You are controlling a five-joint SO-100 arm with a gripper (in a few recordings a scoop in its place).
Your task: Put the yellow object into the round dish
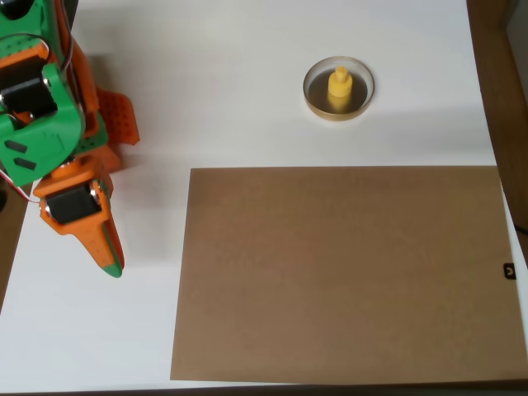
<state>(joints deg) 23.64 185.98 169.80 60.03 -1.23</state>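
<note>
White table, brown board, perhaps cardboard; wooden edges.

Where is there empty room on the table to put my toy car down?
The big brown cardboard sheet is bare all over. The white table is also free between the orange-and-green robot arm and the small tan-rimmed round dish. The dish is taken: the yellow plastic knobbed piece stands inside.

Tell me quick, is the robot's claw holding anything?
Gripper: shut, holding nothing. The yellow object already stands in the round dish, far from it.
</note>
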